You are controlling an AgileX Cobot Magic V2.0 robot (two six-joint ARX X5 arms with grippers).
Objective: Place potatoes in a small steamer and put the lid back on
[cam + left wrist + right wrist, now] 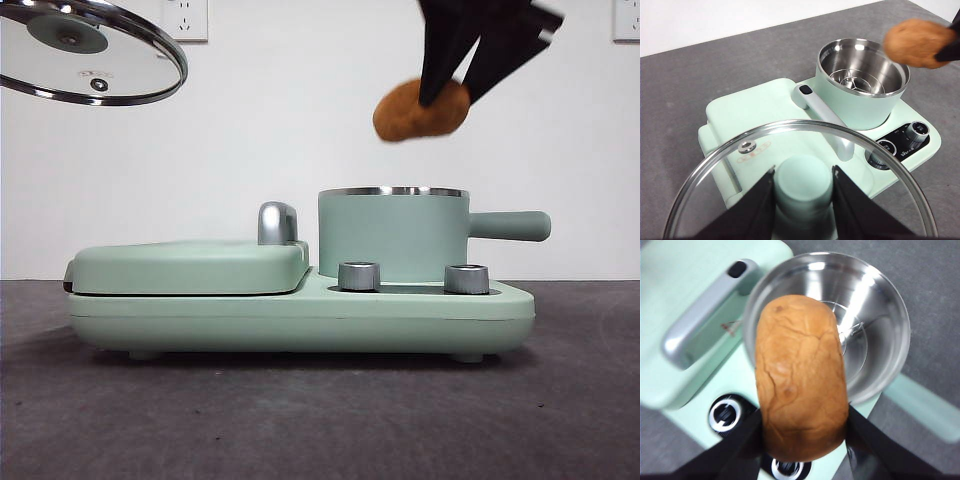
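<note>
Potato (pixel 420 110): hanging in the air above the pot, clamped between two black jaws of the right gripper (pixel 452 95) coming in from the top edge.
Pot (pixel 393 235): sitting open on the right half of the green cooker base (pixel 300 320), its straight handle pointing right.
Lid (pixel 90 50): hovering tilted at the top left corner, well apart from the pot.
Griddle cover (pixel 190 265): lying shut on the left half, a chrome handle (pixel 277 222) rising at its right end.
Knobs (pixel 360 276): two standing in front of the pot.
Table (pixel 320 420): dark grey, carrying the cooker.

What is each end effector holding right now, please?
Left end effector: shut on the lid by its knob, held up in the air.
Right end effector: shut on the potato, above the steamer.
</note>
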